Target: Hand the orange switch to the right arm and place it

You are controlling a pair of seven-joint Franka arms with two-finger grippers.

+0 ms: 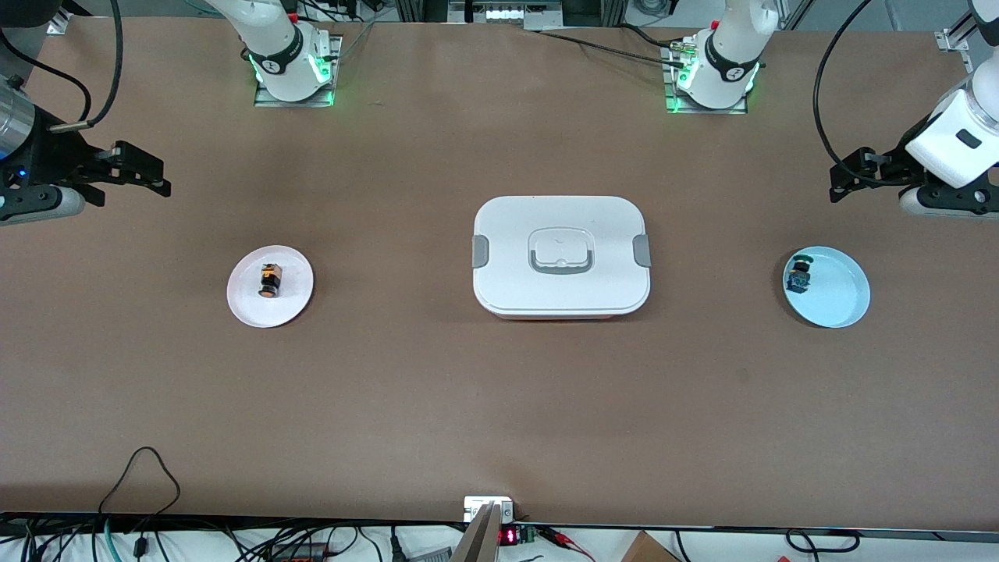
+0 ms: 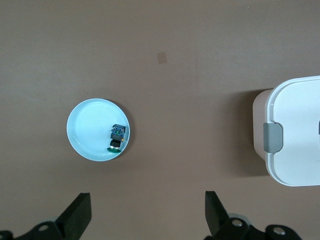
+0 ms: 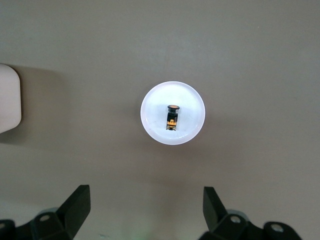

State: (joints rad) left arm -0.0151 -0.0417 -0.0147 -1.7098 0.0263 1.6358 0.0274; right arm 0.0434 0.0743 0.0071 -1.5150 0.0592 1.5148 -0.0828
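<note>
A wide brown table (image 1: 499, 406) fills the scene, with the bases of the two arms along its farther edge and loose cables hanging at its nearer edge.

In the middle of the table stands a white box (image 1: 561, 256) with rounded corners. Its lid is on, with a grey clip at each short side and a grey handle lying flat on the top, so its inside is hidden.

Toward the right arm's end of the table lies a small white plate (image 1: 248, 304). The orange switch (image 1: 268, 281) lies on its side near the middle of this plate, its orange cap pointing to the front camera. In the right wrist view the same plate (image 3: 190, 100) holds the switch (image 3: 172, 116) alone.

Toward the left arm's end lies a light blue plate (image 1: 839, 300). A green-capped switch (image 1: 798, 274) with a blue body rests in it, close to the rim on the side of the box.

The right gripper (image 1: 133, 168) hangs in the air over bare table near the white plate, its fingers spread apart and holding nothing. The left gripper (image 1: 855, 172) hangs over bare table near the blue plate, its fingers also spread apart and empty.
</note>
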